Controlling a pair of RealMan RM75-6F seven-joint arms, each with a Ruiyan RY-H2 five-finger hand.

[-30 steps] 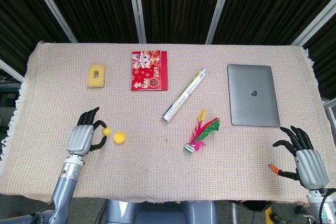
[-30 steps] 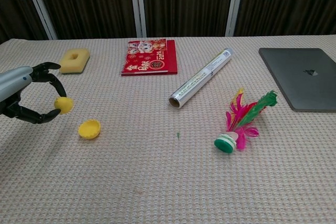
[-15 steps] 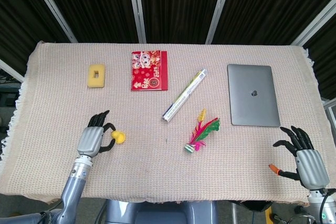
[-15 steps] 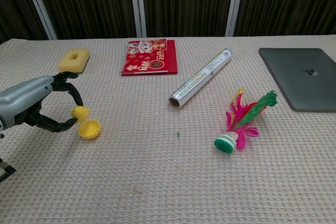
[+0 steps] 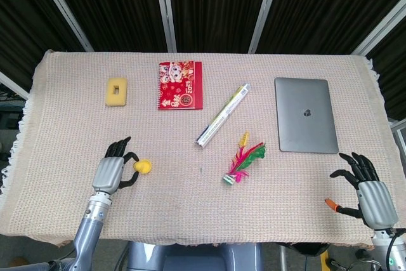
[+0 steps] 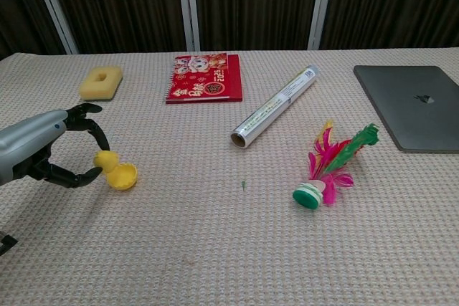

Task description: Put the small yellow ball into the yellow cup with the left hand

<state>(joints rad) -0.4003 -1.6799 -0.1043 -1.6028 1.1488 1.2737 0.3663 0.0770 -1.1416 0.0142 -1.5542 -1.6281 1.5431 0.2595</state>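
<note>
Two views cover the same bench [image 5: 304, 195], and they differ in what they catch. Only the head view shows the right robot hand [image 5: 365, 185], which sits at the near right corner with its fingers spread and nothing in them; the tip of its thumb is orange. The chest view leaves that hand out of frame but gives the clearer look at the left robot hand [image 6: 54, 152]: its thumb and fingers curve round the small yellow ball [image 6: 105, 160] and pinch it at the left rim of the yellow cup [image 6: 123, 175]. From above, ball and cup nearly merge into one yellow patch beside the left hand's fingertips [image 5: 131, 157].

One container is on the bench, the low yellow cup, standing mouth up. The ball sits at its rim, touching or just over the edge; whether any of it is already inside cannot be told, and the cup's hollow shows nothing else.

One of each remaining thing: a yellow sponge [image 6: 100, 82] with a hole in it, a red notebook [image 6: 204, 86], a long rolled tube [image 6: 275, 105], a feathered shuttlecock [image 6: 331, 166] on its side, and a closed grey laptop [image 6: 409, 105].
</note>
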